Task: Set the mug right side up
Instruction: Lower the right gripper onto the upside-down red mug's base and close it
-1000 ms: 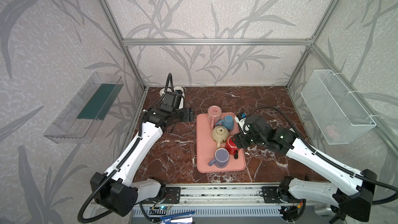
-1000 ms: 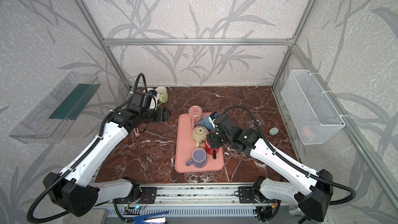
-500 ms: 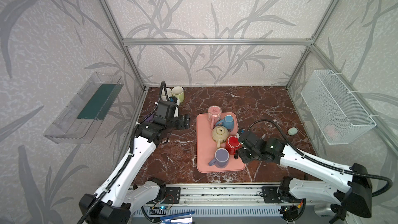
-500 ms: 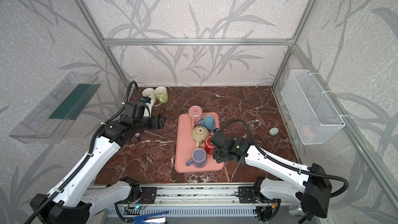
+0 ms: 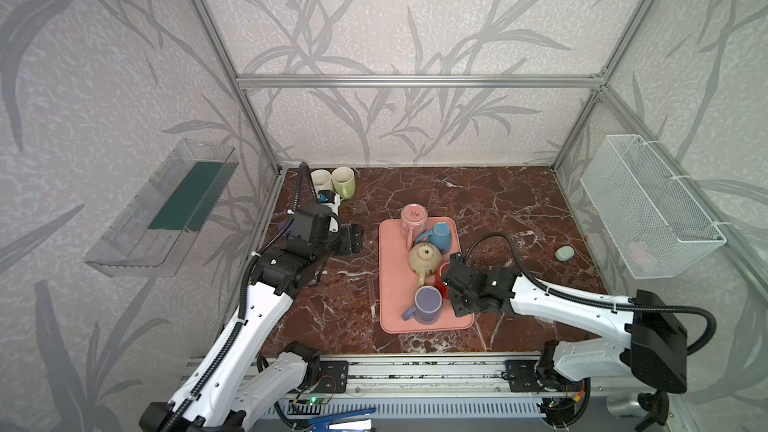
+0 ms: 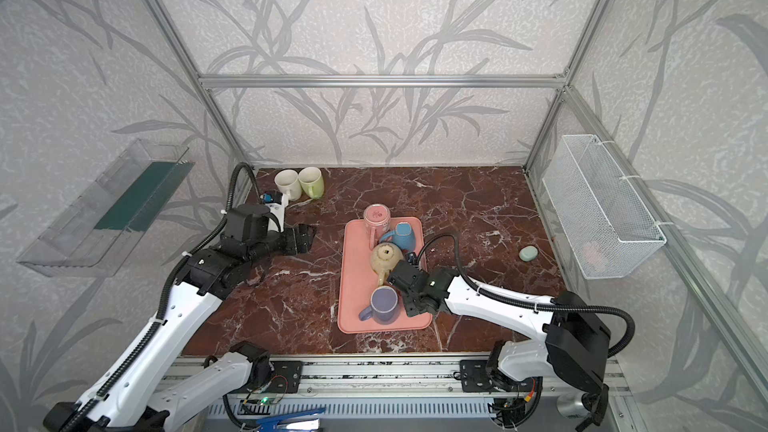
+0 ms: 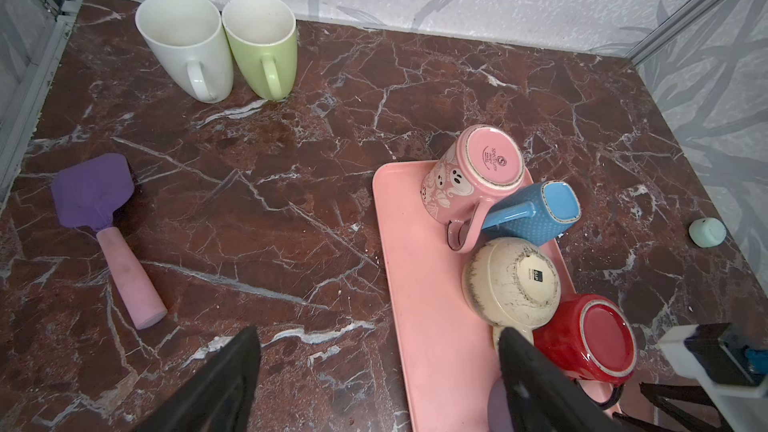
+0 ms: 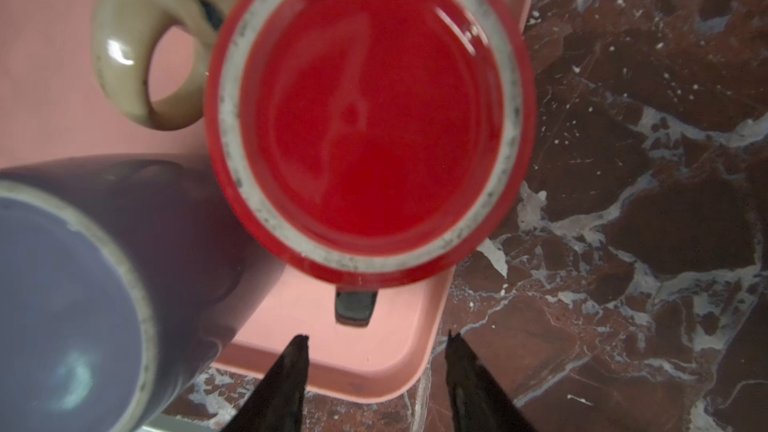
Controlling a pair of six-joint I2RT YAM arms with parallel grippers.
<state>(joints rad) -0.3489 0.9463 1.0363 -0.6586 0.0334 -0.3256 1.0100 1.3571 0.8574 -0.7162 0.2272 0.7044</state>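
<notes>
Several mugs stand on the pink tray [image 5: 392,284]. The red mug [image 8: 370,118] is upside down, base up, near the tray's front right; its dark handle points at my right gripper [image 8: 374,340]. That gripper is open, with nothing between its fingers, which stop just short of the handle. In both top views the right gripper [image 5: 461,305] [image 6: 413,305] hides most of the red mug [image 5: 441,275]. My left gripper [image 5: 353,238] [image 7: 376,334] hangs open and empty over the marble, left of the tray.
Pink mug [image 5: 413,216], blue mug [image 5: 440,234], beige mug [image 5: 424,259] and purple mug [image 5: 428,303] crowd the tray. White mug [image 7: 187,39] and green mug [image 7: 262,39] stand upright at the back left. A purple spatula [image 7: 95,197] and a small green object [image 5: 564,253] lie on the marble.
My right gripper has moved from the tray's right side toward its front right, lowered over the red mug, and its jaws have narrowed. The left arm drew back, uncovering the white and green mugs.
</notes>
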